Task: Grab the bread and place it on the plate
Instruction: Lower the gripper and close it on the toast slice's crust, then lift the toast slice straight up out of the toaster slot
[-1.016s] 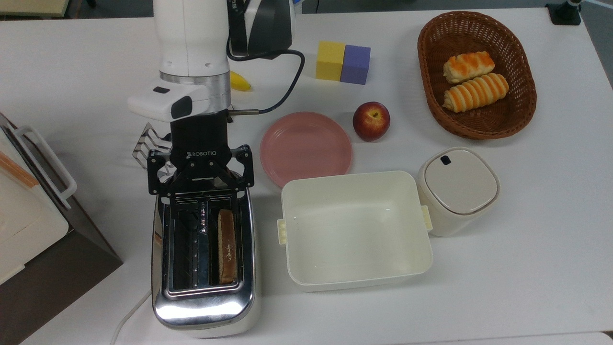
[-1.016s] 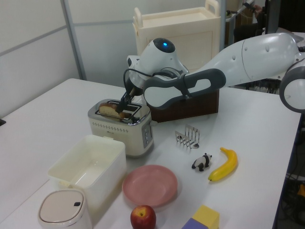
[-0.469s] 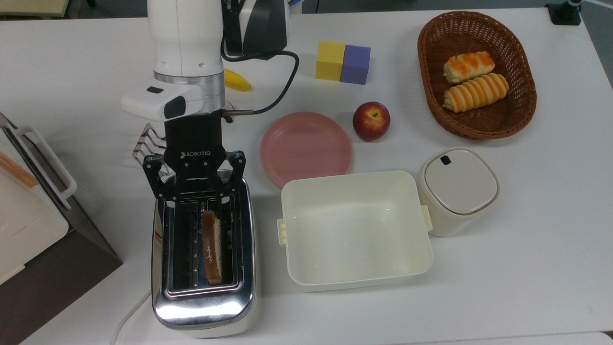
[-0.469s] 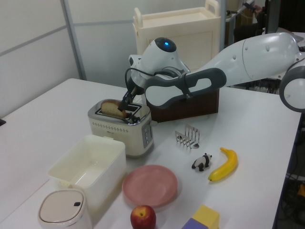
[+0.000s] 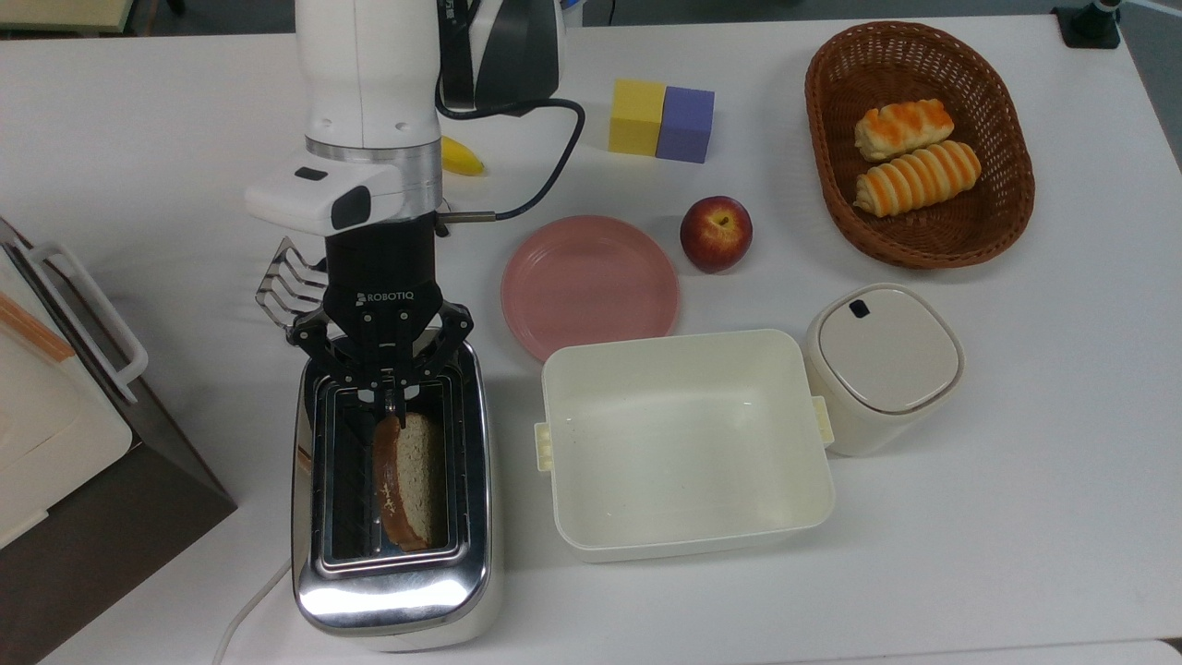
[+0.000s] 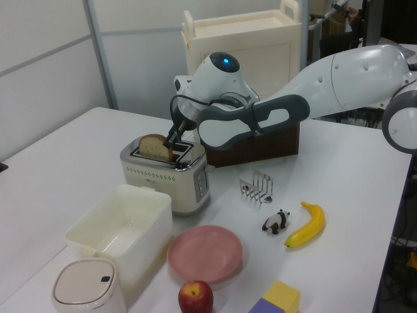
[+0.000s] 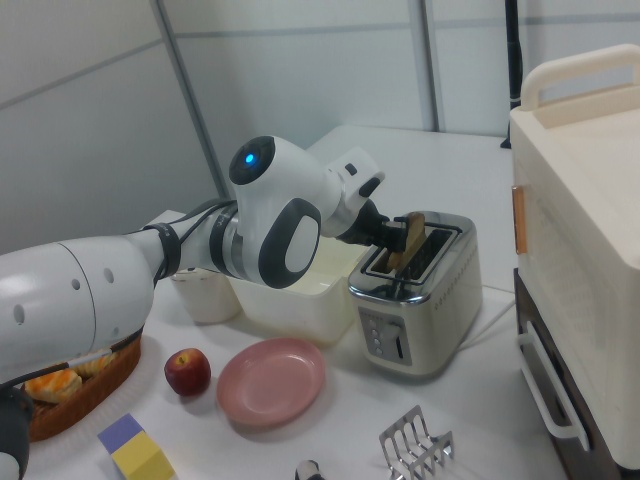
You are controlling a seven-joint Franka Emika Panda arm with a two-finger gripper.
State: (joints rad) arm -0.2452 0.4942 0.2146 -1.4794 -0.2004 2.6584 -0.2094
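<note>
Gripper [image 5: 391, 399] had closed in tight on the near edge of the bread [image 5: 406, 480], fingers pinched on the slice; half a second earlier they were spread wide over the toaster [image 5: 395, 591]. Bread had gone from standing edge-on in the slot to tilted, with its speckled face showing in the top view. In the left view the slice [image 6: 155, 147] sat higher out of the toaster [image 6: 166, 176] than before, domed top well clear of the slot, but the lift had not begun. Right view showed the slice [image 7: 412, 236] leaning, held at the fingertips, lower part apparently still inside the slot. Plate [image 5: 591, 297] sat bare on the table [image 5: 1016, 462] to the top view's right of the toaster, near it, just behind the cream tub [image 5: 683, 443]; apple [image 5: 716, 233] just beside the plate. Judgement: grasp nearly done, extraction not yet begun; remaining were pulling the bread clear, carrying it over and setting it flat. Risk: the edge pinch may let the slice swing or snag on the slot wires.
</note>
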